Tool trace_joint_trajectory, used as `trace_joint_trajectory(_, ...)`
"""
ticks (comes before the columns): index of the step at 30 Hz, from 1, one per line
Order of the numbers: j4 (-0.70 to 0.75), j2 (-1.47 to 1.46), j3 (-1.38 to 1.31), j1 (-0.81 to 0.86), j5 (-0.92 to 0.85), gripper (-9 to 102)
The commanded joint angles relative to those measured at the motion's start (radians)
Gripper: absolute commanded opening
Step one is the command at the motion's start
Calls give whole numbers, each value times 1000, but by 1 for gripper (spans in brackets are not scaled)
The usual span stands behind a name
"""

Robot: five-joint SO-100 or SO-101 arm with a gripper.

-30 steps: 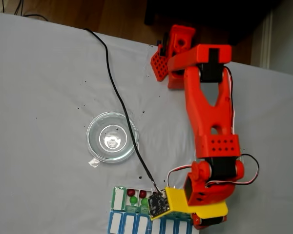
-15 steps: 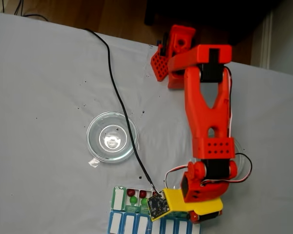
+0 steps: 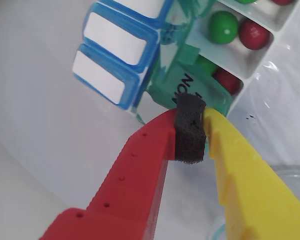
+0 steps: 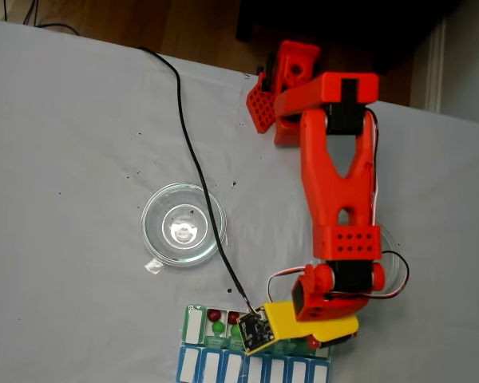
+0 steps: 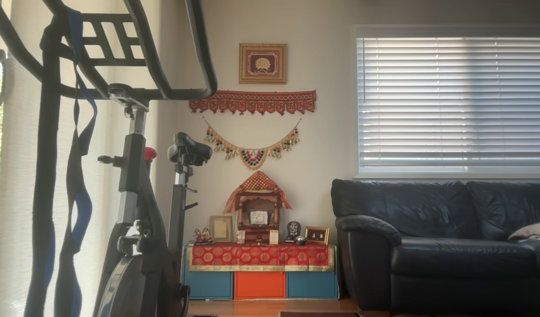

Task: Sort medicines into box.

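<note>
In the wrist view my gripper is shut, its red and yellow fingers pressed on their black foam pad with no ball between them. Its tip touches the tilted green "MON" lid of the box. Under that lid lie a green medicine and a red one; the neighbouring open compartment holds a green ball and a red ball. In the fixed view the gripper sits at the right end of the box's green row, mostly under its yellow finger. Red and green balls show in open compartments.
A blue row of lidded compartments adjoins the green row near the table's front edge. An empty clear glass dish stands mid-table with a black cable crossing it. A second glass dish lies partly under the arm.
The gripper has shifted left and up in the fixed view, from the right end of the blue row onto the right end of the green row.
</note>
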Motion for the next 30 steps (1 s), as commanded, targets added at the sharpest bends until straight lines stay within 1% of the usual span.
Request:
trace_joint_trajectory(1, 66, 34, -104, 14, -9, 1)
trace_joint_trajectory(4, 91, 28, -110, 20, -12, 1)
trace_joint_trajectory(15, 106, 6, -98, 25, -21, 1)
trace_joint_trajectory(20, 155, -43, -130, 14, -49, 1)
trace_joint_trajectory(23, 158, -57, -133, 9, -57, 1)
trace_joint_trajectory(30, 186, -9, -153, 28, -61, 1)
